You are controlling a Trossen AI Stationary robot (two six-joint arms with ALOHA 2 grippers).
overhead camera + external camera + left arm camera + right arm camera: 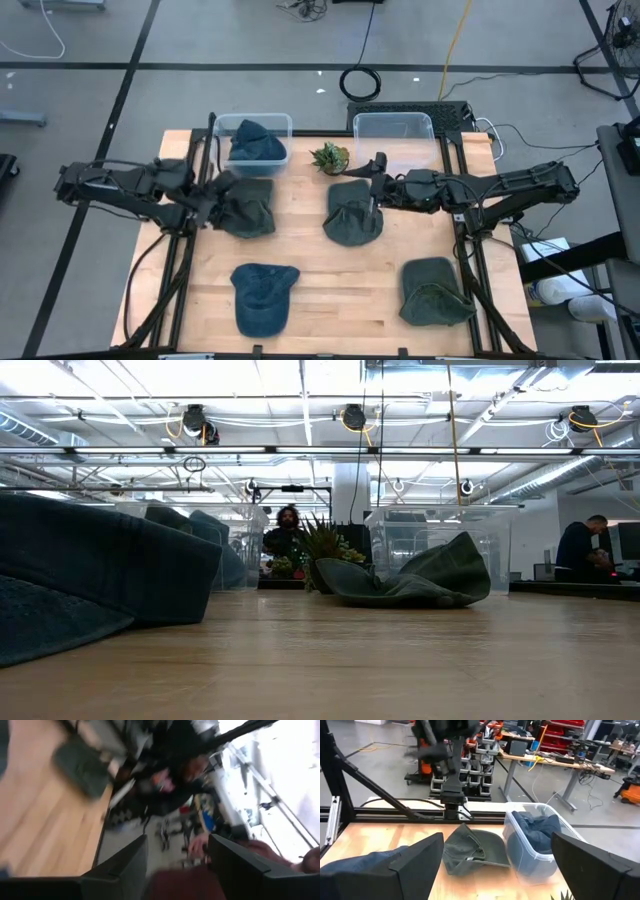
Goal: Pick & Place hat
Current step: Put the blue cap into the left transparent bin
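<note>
Several hats lie on the wooden table. A dark green hat (248,208) lies flat in front of the left bin, and my left gripper (210,195) stands at its left edge, open (177,865), with nothing between the fingers. Another dark green hat (353,215) (410,582) lies at the table's middle. My right gripper (375,178) hovers over its far edge, open (495,865) and facing the table's left. A blue hat (264,295) and a green hat (432,290) rest near the front edge. One blue hat (258,143) (536,830) sits inside the left bin.
Two clear plastic bins stand at the far edge: the left bin (285,125) and the right bin (393,128), which holds nothing. A small potted plant (330,157) (322,555) stands between them. People (287,525) show in the room beyond the table.
</note>
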